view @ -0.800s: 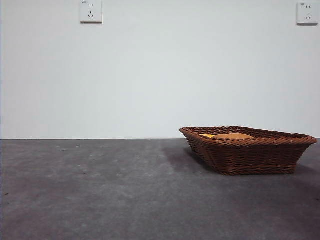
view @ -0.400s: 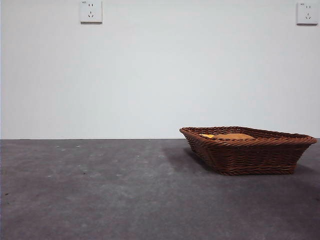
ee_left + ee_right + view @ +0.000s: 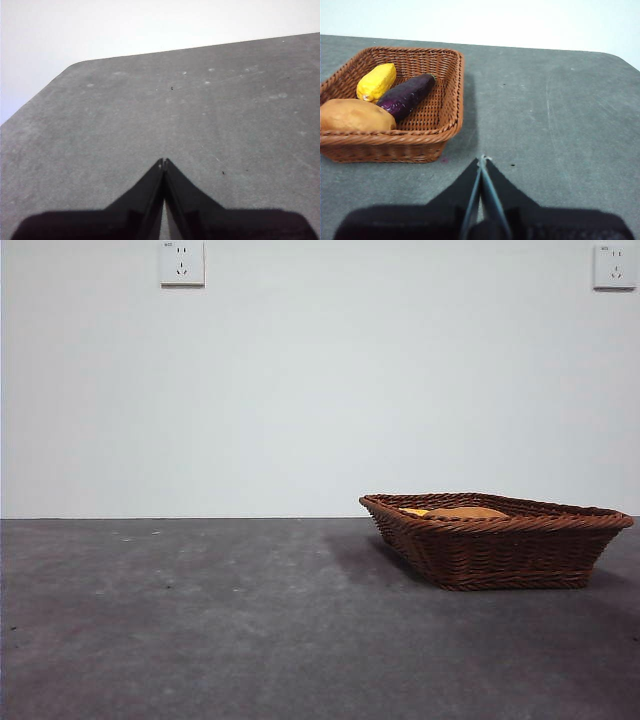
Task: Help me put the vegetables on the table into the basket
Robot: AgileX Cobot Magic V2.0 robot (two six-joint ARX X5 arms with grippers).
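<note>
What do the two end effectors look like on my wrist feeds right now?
The left end effector and the right end effector look alike: two matte black, wedge-shaped jaws tapering to a fine point from a broad dark base. No cables, labels or markings show. Neither arm appears in the front view.

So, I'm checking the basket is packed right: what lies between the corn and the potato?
In the right wrist view, the eggplant lies slantwise between the corn and the potato inside the basket.

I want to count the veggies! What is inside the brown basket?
Inside the basket lie three: the yellow corn, the purple eggplant and the potato. Whatever might lie under them is covered.
</note>
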